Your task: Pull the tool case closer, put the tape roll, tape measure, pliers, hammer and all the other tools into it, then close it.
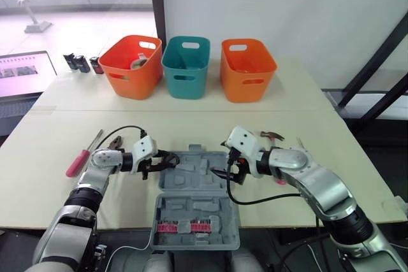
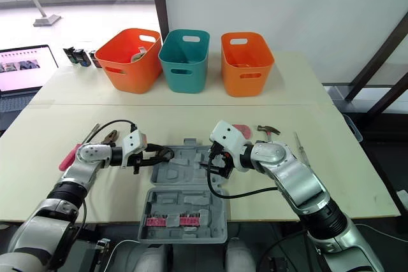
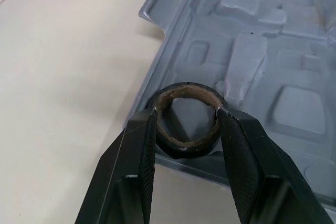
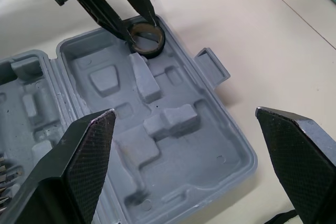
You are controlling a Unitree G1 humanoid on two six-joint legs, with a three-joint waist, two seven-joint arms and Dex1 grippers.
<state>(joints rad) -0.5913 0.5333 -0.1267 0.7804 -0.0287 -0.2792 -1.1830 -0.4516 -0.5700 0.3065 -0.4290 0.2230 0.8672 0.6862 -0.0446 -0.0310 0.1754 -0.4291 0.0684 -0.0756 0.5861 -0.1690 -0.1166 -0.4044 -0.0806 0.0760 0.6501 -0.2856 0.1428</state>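
The grey tool case [image 1: 196, 211] lies open at the table's front centre, with red bits in its near half. My left gripper [image 3: 186, 116] is shut on the black tape roll [image 3: 189, 88] and holds it over the far left corner of the case's moulded tray [image 3: 252, 61]. My right gripper [image 4: 184, 113] hangs open over the tray's right side, nothing between its fingers. The hammer [image 1: 272, 136] and a pink tool [image 2: 242, 130] lie behind the right arm. Pliers [image 1: 115, 141] and a red-handled screwdriver [image 1: 80, 160] lie to the left.
Two orange baskets [image 1: 131, 65] [image 1: 247, 68] and a teal basket [image 1: 185, 65] stand in a row at the back. A laptop [image 1: 22, 74] sits at the far left, with small black items [image 1: 80, 62] beside it. A thin tool [image 2: 299, 148] lies at the right.
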